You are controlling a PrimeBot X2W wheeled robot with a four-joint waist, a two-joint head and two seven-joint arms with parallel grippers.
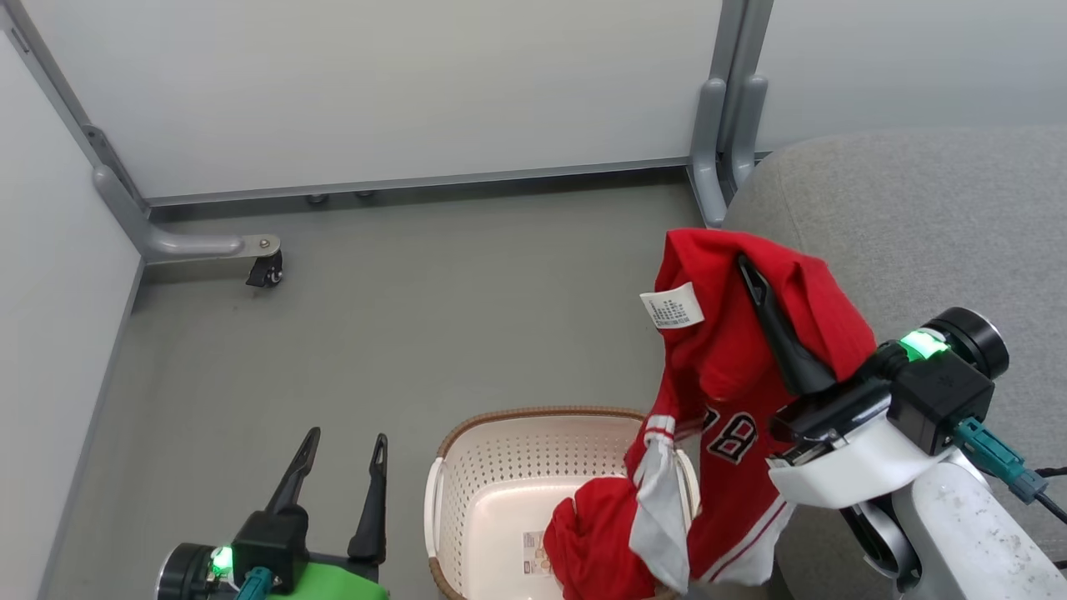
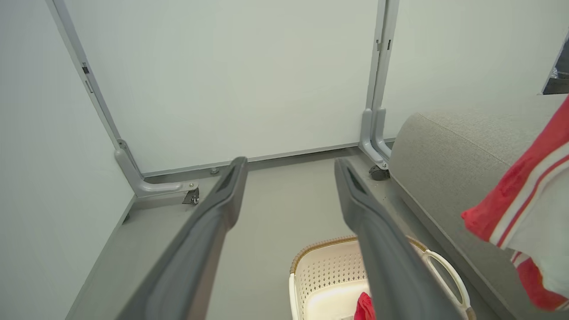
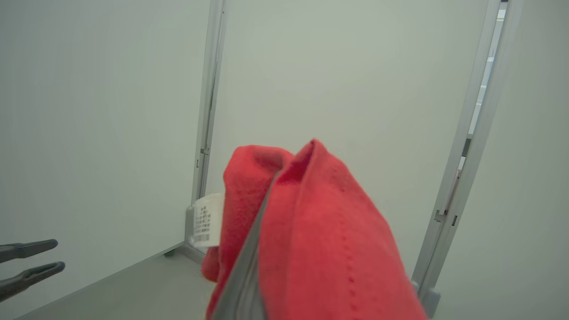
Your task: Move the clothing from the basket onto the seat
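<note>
The shirt (image 1: 733, 367) hangs in the air from the right gripper (image 1: 750, 279), whose jaws are closed on a fold near the collar, its white tag (image 1: 671, 307) turned out. It is above the basket's (image 1: 467, 492) right rim and against the seat's (image 1: 917, 217) near edge. Its lower end and a striped cuff hang clear of the basket, where a red heap (image 1: 592, 542) lies. That heap is a second garment, not the shirt's tail. The step in hand looks like the carry across. To do it well, the arm should probably keep the hem clear of the rim, so the light basket is not dragged or tipped. It should then swing right, well over the cushion, and let go only once most of the cloth rests on it, or the shirt may slide off the rounded edge. The left gripper (image 1: 347, 435) hovers left of the basket, jaws wide apart and holding nothing. The basket stands on a plain grey floor (image 1: 417, 333), just beside the seat. White panels (image 1: 417, 83) in grey frames enclose the space, and one frame foot carries a castor (image 1: 267, 271).
</note>
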